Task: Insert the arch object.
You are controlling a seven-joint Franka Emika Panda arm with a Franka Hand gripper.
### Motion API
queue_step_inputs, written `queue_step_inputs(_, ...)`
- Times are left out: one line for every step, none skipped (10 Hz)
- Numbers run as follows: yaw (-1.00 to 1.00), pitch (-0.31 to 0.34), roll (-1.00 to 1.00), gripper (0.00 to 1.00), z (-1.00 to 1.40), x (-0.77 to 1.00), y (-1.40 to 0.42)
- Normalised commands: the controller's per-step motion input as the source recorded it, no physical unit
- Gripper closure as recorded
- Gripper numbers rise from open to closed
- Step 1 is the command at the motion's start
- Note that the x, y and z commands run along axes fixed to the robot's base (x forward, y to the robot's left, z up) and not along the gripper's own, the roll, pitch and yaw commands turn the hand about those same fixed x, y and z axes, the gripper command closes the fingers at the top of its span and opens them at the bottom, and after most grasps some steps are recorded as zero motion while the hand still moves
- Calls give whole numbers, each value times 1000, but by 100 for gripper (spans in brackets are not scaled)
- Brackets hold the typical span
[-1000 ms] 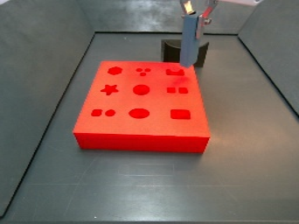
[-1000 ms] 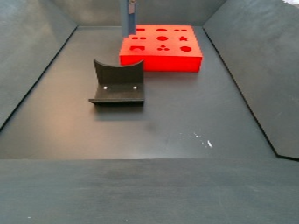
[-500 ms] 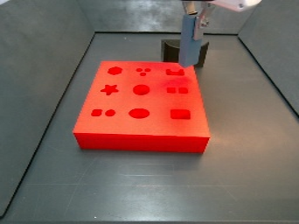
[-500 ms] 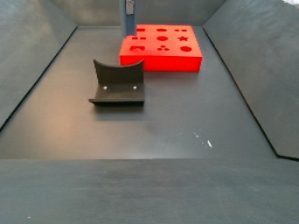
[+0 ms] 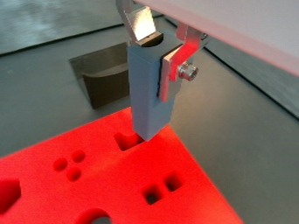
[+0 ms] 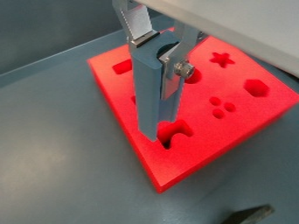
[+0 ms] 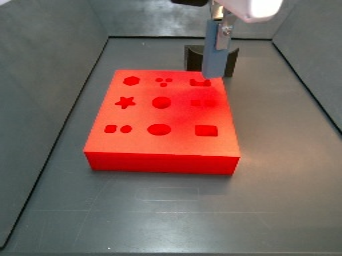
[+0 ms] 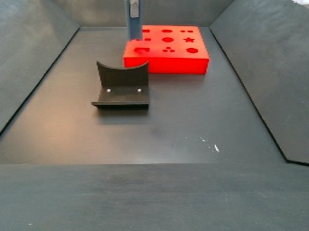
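My gripper (image 5: 159, 51) is shut on the arch object (image 5: 149, 96), a long blue-grey block held upright with its semicircular notch up between the fingers. It also shows in a wrist view (image 6: 152, 96) and in both side views (image 7: 214, 55) (image 8: 133, 18). Its lower end hangs at the far corner of the red board (image 5: 105, 184), right by the arch-shaped hole (image 5: 126, 140) (image 6: 176, 133). I cannot tell whether it touches the board. The gripper (image 7: 219, 22) is above the board's (image 7: 160, 115) back right corner.
The board (image 8: 169, 50) has several other shaped holes: star, hexagon, circles, squares. The dark fixture (image 8: 121, 86) stands on the grey floor beside the board, behind the gripper in a side view (image 7: 230, 62). Grey walls enclose the floor.
The gripper with the arch object has come down slightly toward the board's corner; nothing else has moved.
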Motion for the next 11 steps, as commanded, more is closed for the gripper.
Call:
queue_step_inputs(-811,0,-21,100,-17,-37,123)
queue_step_inputs(-757,-17,-49,100,0,-31,151)
queue_step_inputs(-606,-10,-97,100,-3,-6,269)
queue_step_inputs(-666,-23,-81,100,-26,-20,209)
queue_step_inputs(-700,0,-66,100,0,0,209)
queue_step_inputs(-471,-66,-111,100,-9,-137,100)
queue_step_inputs(-129,-91,-81,100,-34,-123,0)
queue_step_inputs(0,-60,-26,100,-51,-66,-69)
queue_step_inputs(71,-87,-69,100,-111,-126,-71)
queue_step_inputs(86,-130,-187,100,-86,-134,-14)
queue_step_inputs(0,-151,-273,100,-137,-151,0)
